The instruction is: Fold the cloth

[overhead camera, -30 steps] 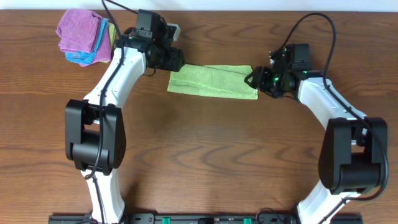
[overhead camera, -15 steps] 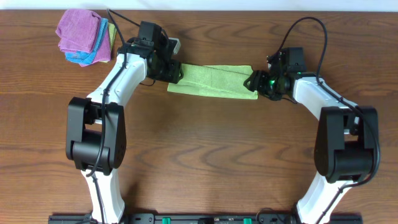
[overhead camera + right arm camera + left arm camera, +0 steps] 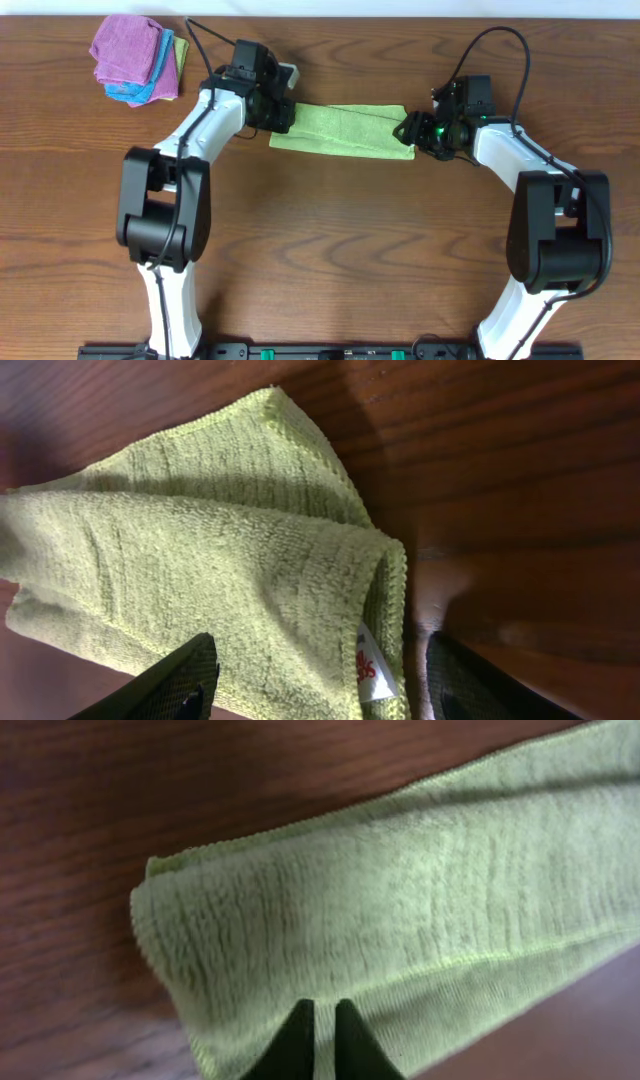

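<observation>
Overhead, the lime-green terry cloth (image 3: 342, 130) lies as a long folded strip between the arms. The left gripper (image 3: 283, 117) has edged slightly further onto its left end, and the right gripper (image 3: 408, 130) is unmoved at the other. In the left wrist view the fingers (image 3: 298, 1038) are nearly together over the cloth; in the right wrist view the fingers (image 3: 185, 678) are spread wide astride the corner with the small white tag (image 3: 370, 670).

L arm (image 3: 200, 125) & R arm (image 3: 510, 150): white links, black joints. Black cable (image 3: 210, 34) off each wrist. Green LED (image 3: 437, 127) on R wrist. L gripper (image 3: 322, 1010), R gripper (image 3: 320, 650) black.

Purple cloth (image 3: 125, 45) atop light-blue cloth (image 3: 155, 88); wooden table (image 3: 330, 250).
</observation>
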